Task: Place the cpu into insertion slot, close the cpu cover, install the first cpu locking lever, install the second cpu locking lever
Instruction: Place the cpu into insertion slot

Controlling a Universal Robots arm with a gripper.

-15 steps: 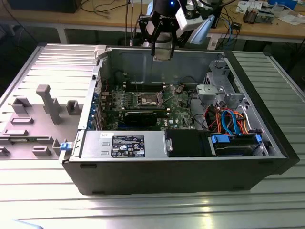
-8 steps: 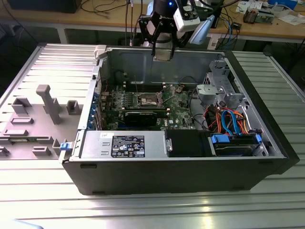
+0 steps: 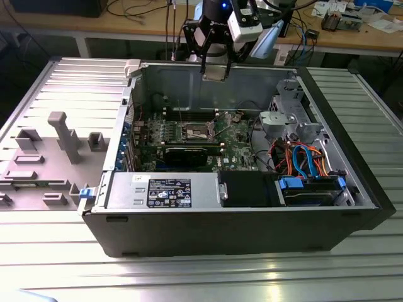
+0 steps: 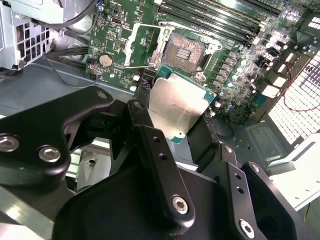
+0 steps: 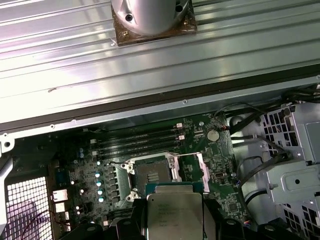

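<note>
My gripper (image 3: pixel 214 70) hangs above the open computer case, over its rear wall, shut on the cpu (image 4: pixel 177 105), a flat square chip with a silvery top. In both wrist views the black fingers (image 4: pixel 142 125) clamp two opposite edges of the cpu (image 5: pixel 174 212). Below it, on the green motherboard (image 3: pixel 236 135), lies the insertion slot (image 4: pixel 184 51), its dark centre exposed. The slot (image 5: pixel 150 175) sits a short way ahead of the chip. The cpu cover (image 4: pixel 142 42), a silvery frame, is swung open beside the slot. The cover (image 5: pixel 189 167) stands raised on its hinge.
Long black memory slots (image 5: pixel 135 145) run beside the socket. A grey drive cage (image 3: pixel 296 119) and coloured cables (image 3: pixel 305 160) fill the case at the exterior view's right. A power supply (image 3: pixel 160 190) lies along the near wall. A grey fixture plate (image 3: pixel 63 138) sits outside the case.
</note>
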